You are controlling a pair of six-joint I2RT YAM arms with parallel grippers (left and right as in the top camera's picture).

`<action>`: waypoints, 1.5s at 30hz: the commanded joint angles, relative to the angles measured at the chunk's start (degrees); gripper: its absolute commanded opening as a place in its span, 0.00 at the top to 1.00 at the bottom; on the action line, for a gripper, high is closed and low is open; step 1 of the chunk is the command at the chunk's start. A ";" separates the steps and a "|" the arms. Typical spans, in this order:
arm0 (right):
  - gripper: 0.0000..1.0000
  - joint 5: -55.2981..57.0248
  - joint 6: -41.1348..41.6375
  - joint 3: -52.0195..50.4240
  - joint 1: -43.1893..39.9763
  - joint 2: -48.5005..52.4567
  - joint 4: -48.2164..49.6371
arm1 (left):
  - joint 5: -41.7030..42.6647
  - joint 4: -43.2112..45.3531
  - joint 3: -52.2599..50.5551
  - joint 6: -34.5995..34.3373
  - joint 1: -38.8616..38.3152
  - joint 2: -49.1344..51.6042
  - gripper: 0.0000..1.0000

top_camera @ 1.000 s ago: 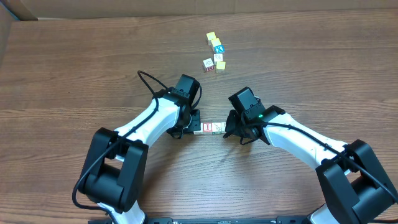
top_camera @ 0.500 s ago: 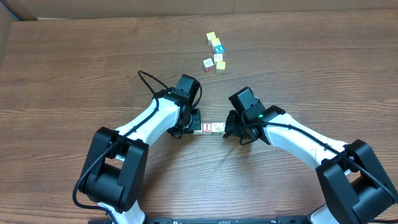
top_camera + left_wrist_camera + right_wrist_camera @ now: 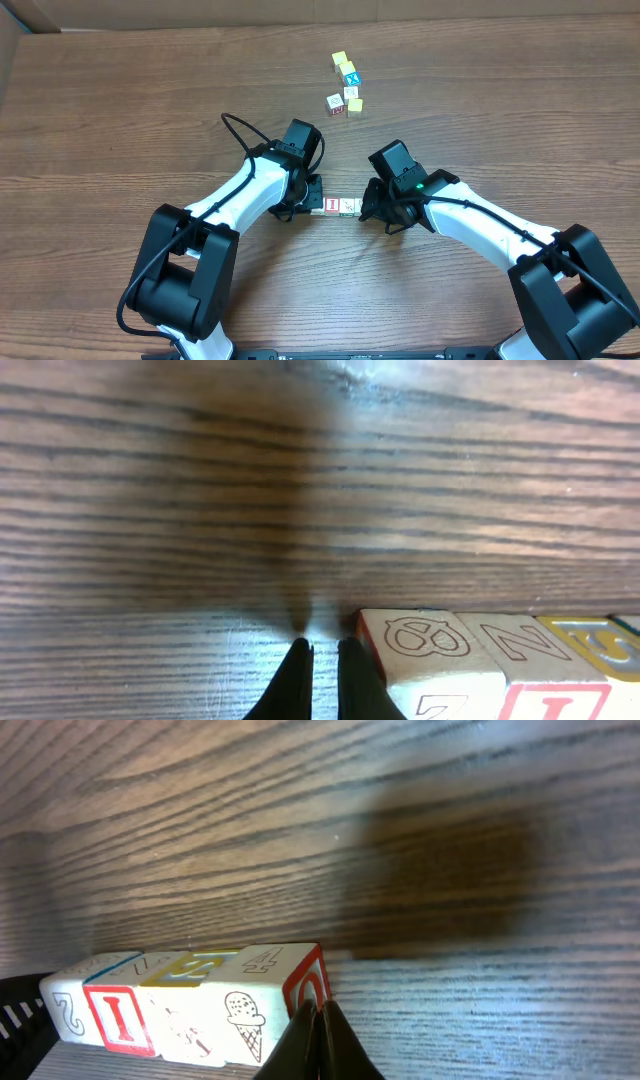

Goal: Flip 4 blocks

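1. Markings. The blocks [image 3: 340,206] form 1 straight row of 4, faces touching. In the right wrist view the row [image 3: 190,1005] shows, left to right, a "2", a red-framed "I", a small line drawing that cannot be read, and an ice cream cone. The upper faces show an "N", a yellow-framed "S" and a "4". The end face nearest the fingers is red-framed. In the left wrist view the row [image 3: 480,660] shows an "8", an "N" and the yellow-framed "S".

2. Location. The row lies on the wooden table [image 3: 120,120], between the 2 grippers and toward the near edge. A cluster of loose cubes [image 3: 346,85] lies well apart, toward the far edge. Some have yellow tops and 1 has a blue face.

3. Arm pose. Both arms reach inward, elbows outward, wrists angled down at the table.
- Left gripper [image 3: 312,207] [image 3: 323,650]: closed, nothing between the fingers, tips just beside the "8" block.
- Right gripper [image 3: 366,208] [image 3: 319,1010]: closed, gripping nothing, tips against the red-framed end face.
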 commanded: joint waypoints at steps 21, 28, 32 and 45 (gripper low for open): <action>0.96 -5.64 18.03 -0.35 3.02 0.11 -0.70 | 2.23 7.06 0.68 -0.81 -0.13 0.61 0.96; 0.96 -5.62 22.03 -0.35 4.90 0.11 -0.28 | 2.21 8.63 0.68 -0.79 -0.13 0.61 0.96; 0.96 -5.64 22.05 -0.35 5.22 0.11 -0.26 | 2.23 9.38 0.68 -0.76 -0.13 0.63 0.96; 0.96 -4.66 22.40 -0.35 5.31 0.11 -1.86 | 3.45 10.36 0.66 -0.72 -0.55 1.81 0.96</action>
